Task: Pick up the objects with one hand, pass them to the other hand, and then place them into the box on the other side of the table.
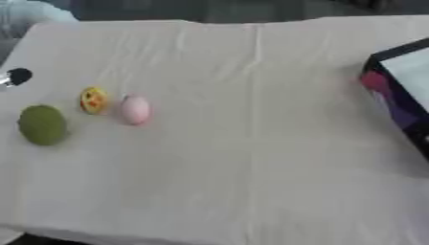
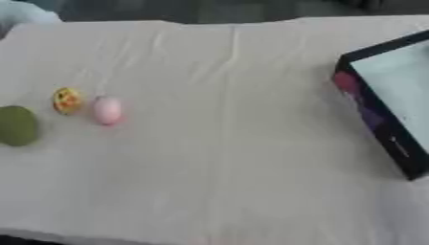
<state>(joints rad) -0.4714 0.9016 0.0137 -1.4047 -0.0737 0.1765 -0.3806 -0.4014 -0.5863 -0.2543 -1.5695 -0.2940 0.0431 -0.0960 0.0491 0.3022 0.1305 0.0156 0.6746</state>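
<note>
Cloth-covered table (image 1: pixel 251 182): pale beige fabric, matte, with soft fold lines running from near edge to far edge; the near half is bare cloth.

Green object (image 1: pixel 42 124): round, dull, felt-like surface; near the table's left edge, nearest of the three items.

Pink object (image 1: pixel 135 109): egg-shaped, smooth, pale; just right of the yellow one, close to touching.

Yellow object (image 1: pixel 93 100): small, rounded, with red and orange marks; between green and pink, slightly farther back.

Box (image 2: pixel 387 103): rectangular, dark rim, pale interior, pink and purple print on its side wall; at the table's right edge, well apart from the three items.

Left hand (image 1: pixel 15 77): only a dark rounded tip with a silver part shows at the left edge, beyond the green object. Whether its fingers are spread or curled cannot be told; nothing is seen in its hold. Right hand: not visible.

Risks, as judged:
- rounded shapes may roll on the cloth if nudged, the green one toward the left edge;
- pink and yellow sit so close that reaching for one may knock the other;
- a smooth egg form may slip at the hand-to-hand pass;
- cloth folds may snag fingertips.
</note>
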